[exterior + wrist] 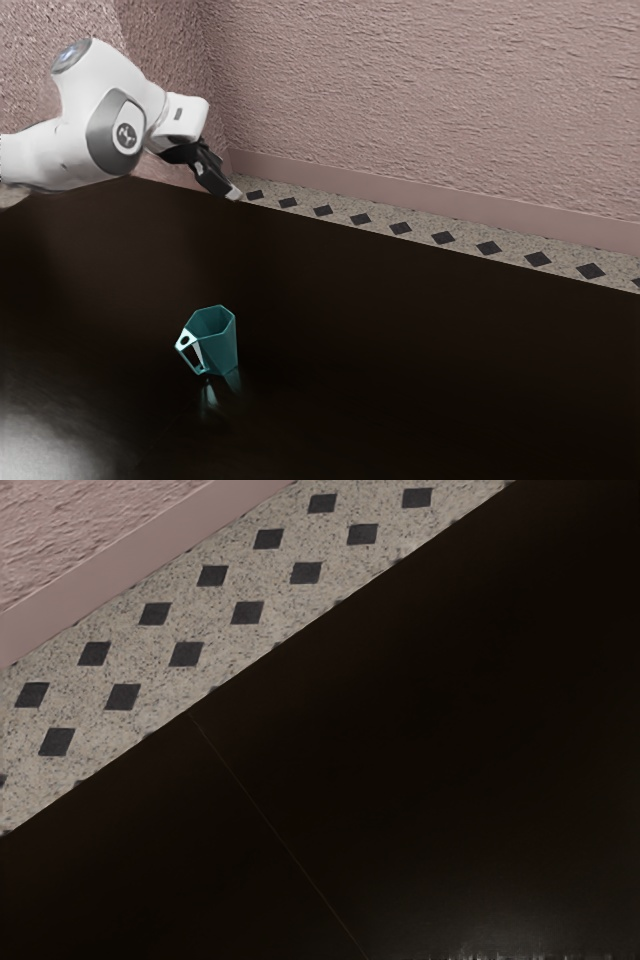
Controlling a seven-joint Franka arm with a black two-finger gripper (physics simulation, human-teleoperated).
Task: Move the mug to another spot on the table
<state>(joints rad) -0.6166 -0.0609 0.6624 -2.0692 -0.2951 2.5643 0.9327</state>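
Mug [212, 338], upright on the bench [420, 330], looked light and rigid, best gripped across its rim. Gripper [222, 186] hung well apart from the Mug, empty; how wide it stood was unclear.

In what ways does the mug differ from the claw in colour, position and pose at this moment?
Colour: the mug is teal; the claw is black. Position: the mug stands on the dark table; the claw hangs in the air by the table's far edge, well apart from the mug. Pose: the mug is upright; the claw slants downward. Shared: both are at the same table.
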